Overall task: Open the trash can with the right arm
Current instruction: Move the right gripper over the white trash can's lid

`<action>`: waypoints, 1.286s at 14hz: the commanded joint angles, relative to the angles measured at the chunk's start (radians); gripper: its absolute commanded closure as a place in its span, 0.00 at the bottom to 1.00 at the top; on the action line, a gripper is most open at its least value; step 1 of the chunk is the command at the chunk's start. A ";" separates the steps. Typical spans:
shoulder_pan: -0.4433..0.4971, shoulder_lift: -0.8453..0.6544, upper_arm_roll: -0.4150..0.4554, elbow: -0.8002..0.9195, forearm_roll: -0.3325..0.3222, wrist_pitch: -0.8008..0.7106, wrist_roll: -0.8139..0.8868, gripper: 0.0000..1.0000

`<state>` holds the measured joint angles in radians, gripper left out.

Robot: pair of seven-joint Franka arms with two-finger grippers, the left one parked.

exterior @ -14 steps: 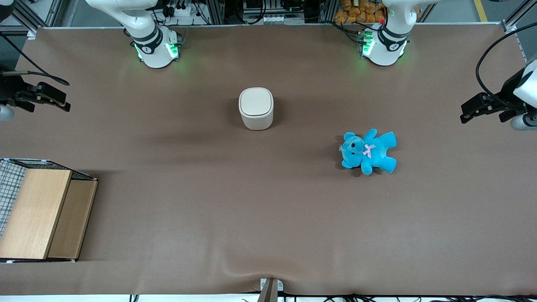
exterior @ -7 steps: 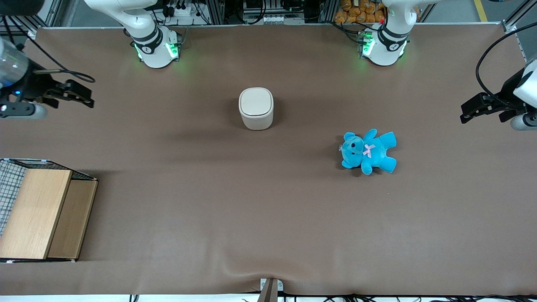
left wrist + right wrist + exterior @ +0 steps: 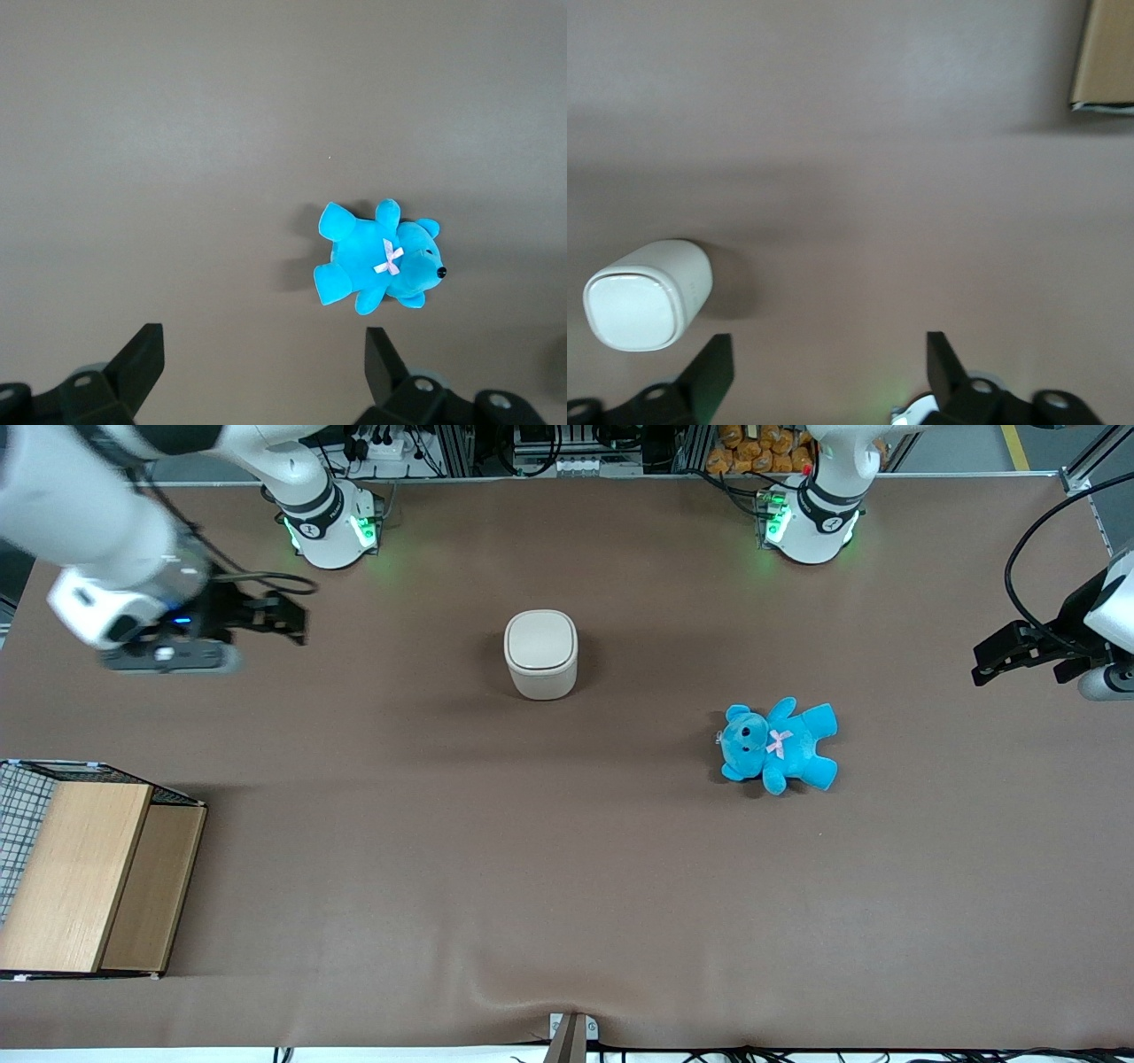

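Above the table, the tool (image 3: pixel 288 618) (fingers spread) has moved nearer the trash can (image 3: pixel 540 654).

- A blue teddy (image 3: pixel 780 744) lies on the brown table (image 3: pixel 567 886), toward the parked arm's end.
- A wooden box (image 3: pixel 84 877) with wire mesh sits at the working arm's end.

From the front view we look steeply down over the whole table (image 3: pixel 567 886), from well above. The right wrist view rides on the gripper (image 3: pixel 288 622), facing down past its spread fingers (image 3: pixel 709 376) at the table from a moderate height; the trash can (image 3: pixel 647 295) sits just ahead of them. We share that trash can (image 3: pixel 540 654) with the front view. The left wrist view also faces down; it shares the blue teddy (image 3: pixel 376 261) with the front view.
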<state>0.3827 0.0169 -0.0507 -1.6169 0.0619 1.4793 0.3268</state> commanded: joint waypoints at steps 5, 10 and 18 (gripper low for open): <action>0.156 0.072 -0.009 -0.014 0.062 0.022 0.066 0.72; 0.218 0.121 -0.011 -0.046 0.157 0.093 0.104 1.00; 0.416 0.120 -0.011 -0.280 0.145 0.448 0.234 1.00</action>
<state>0.7438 0.1636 -0.0488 -1.8171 0.2017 1.8464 0.5164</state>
